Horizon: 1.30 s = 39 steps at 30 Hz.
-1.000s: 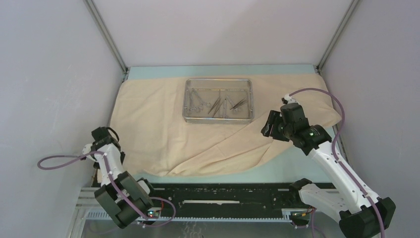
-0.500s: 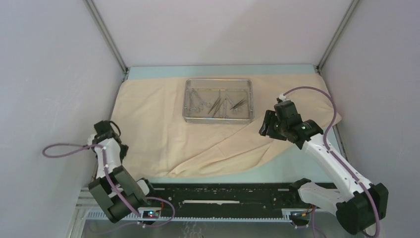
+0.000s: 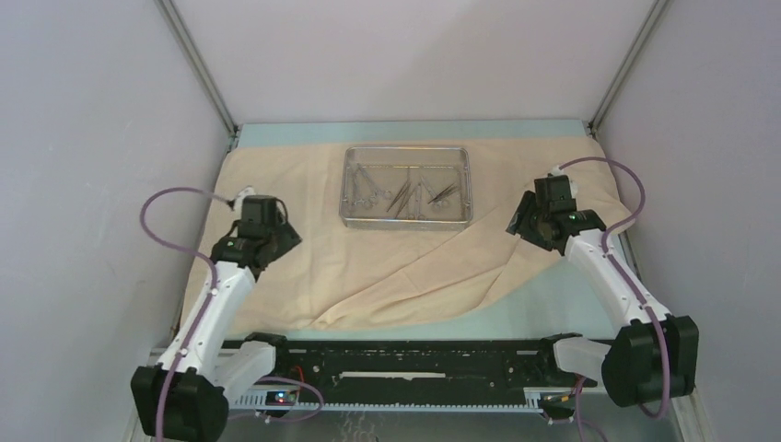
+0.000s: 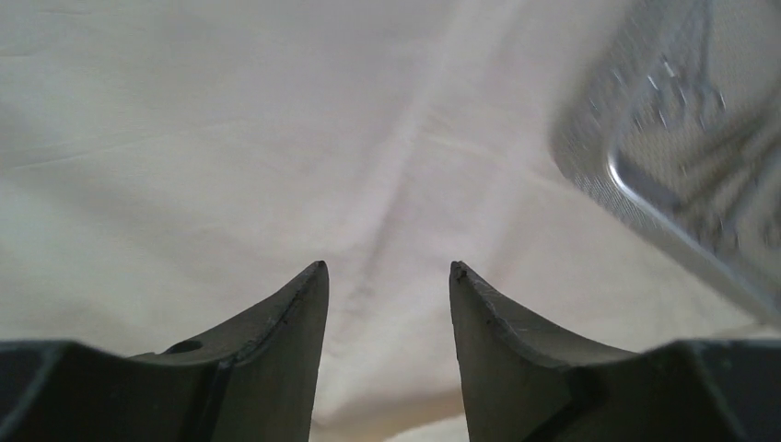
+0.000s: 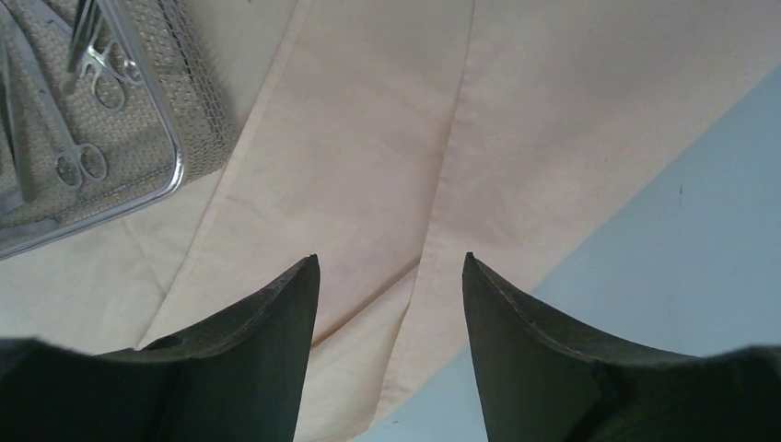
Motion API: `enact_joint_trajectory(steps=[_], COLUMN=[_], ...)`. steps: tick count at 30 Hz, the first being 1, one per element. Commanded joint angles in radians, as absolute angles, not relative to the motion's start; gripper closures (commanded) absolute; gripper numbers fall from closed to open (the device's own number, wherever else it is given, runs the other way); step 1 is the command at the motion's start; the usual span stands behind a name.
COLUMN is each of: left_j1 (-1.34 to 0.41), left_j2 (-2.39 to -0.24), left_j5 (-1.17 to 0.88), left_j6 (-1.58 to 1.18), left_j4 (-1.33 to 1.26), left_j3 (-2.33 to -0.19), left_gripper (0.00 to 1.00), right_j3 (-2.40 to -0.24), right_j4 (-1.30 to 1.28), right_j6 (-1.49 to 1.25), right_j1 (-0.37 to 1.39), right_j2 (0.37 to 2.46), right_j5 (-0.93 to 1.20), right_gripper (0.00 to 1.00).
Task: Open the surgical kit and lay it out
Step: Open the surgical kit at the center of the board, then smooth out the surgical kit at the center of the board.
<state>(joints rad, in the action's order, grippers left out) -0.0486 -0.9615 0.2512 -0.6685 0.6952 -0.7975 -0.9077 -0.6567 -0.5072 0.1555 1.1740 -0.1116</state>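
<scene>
The surgical kit's beige cloth wrap (image 3: 318,262) lies spread open over the table, with a fold running diagonally across its front half. On it, near the back, stands the steel mesh tray (image 3: 347,189) holding several ring-handled instruments (image 3: 405,195). My left gripper (image 3: 281,238) hovers open over the cloth to the tray's left. In the left wrist view nothing sits between its fingers (image 4: 290,322), and the tray's corner (image 4: 635,189) shows at upper right. My right gripper (image 3: 518,224) hangs open over the cloth's right part, above a fold (image 5: 442,212), with the tray (image 5: 198,110) at upper left.
Bare blue table (image 3: 553,295) shows at the front right beside the cloth's edge, and also in the right wrist view (image 5: 681,258). Grey enclosure walls (image 3: 83,138) close in both sides and the back. A black rail (image 3: 405,368) runs along the near edge.
My left arm has swung from the near left corner up and over the cloth toward the tray, its fingers opening wider. My right gripper has shifted slightly right and back.
</scene>
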Motion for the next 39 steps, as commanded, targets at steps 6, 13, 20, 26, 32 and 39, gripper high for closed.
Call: enact_joint_trajectory(steps=[6,13,20,26,32,39], left_j1=[-0.534,-0.812,-0.949,-1.038,-1.096,-1.112], left_j2=[-1.048,-1.162,-1.306,-1.426,-1.473,-1.483], left_j5=[0.178,0.166,0.162,0.145,0.149,0.145], left_j6=[-0.662,-0.682,-0.692,-0.696,-0.702,-0.713], left_j4=[0.589,0.491,0.425,0.395,0.385,0.377], left_j3=[-0.859,-0.801,-0.848,-0.888,-0.892,-0.891], left_gripper=[0.44,0.44,0.44,0.45,0.45,0.45], right_j3=[-0.89,-0.877,-0.868,-0.868,-0.836,-0.728], right_j4=[-0.557,-0.669,-0.686,-0.648,-0.679,-0.698], right_j6=[-0.595,-0.688,-0.732,-0.752,-0.799,-0.822], right_j1=[0.24,0.355,0.347,0.324,0.308,0.254], right_j2=[1.251,1.298,1.344,1.438,1.444,1.272], right_j5=[-0.171,-0.397,-0.431,-0.419,-0.44,-0.418], right_gripper=[0.36,0.34,0.21,0.2,0.35,0.44])
